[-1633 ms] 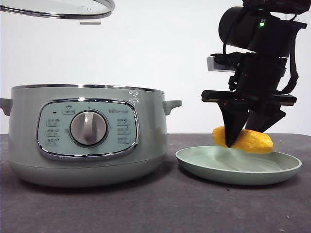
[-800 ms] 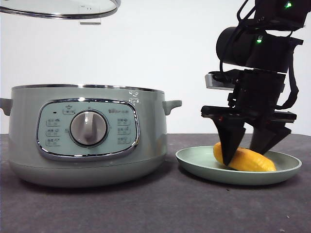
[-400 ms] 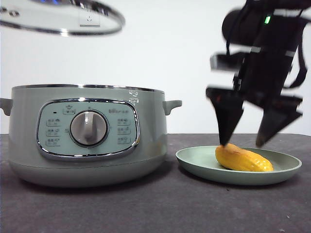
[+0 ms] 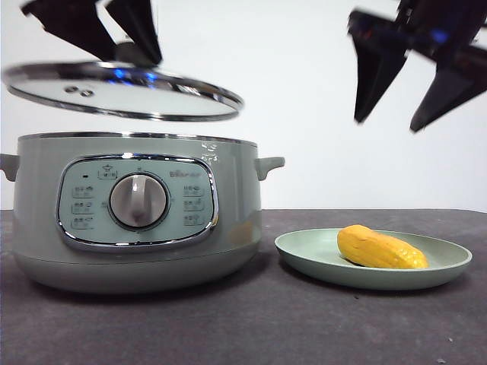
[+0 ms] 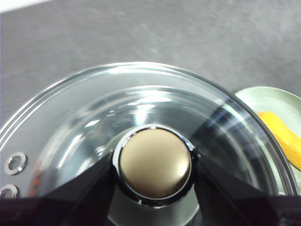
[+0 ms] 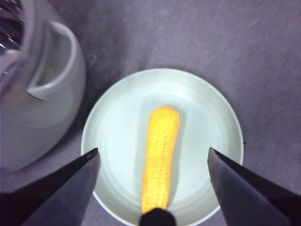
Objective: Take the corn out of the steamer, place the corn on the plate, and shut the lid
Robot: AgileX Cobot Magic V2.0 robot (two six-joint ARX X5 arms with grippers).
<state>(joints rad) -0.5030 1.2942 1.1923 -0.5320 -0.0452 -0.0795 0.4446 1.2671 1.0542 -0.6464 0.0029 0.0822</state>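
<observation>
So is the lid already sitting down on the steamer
No, the lid hangs tilted above the steamer with a gap under it, its knob clamped by the left gripper.

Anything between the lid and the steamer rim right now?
Nothing: in the front view only white background shows between the lid, held by the left tool, and the steamer.

A dark grey table (image 4: 228,327) carries the steamer (image 4: 137,209) beside the plate (image 4: 319,262).

steamer (image 4: 129,213) left handle cropped, right claw (image 4: 407,91) blurred, arms cropped
</observation>
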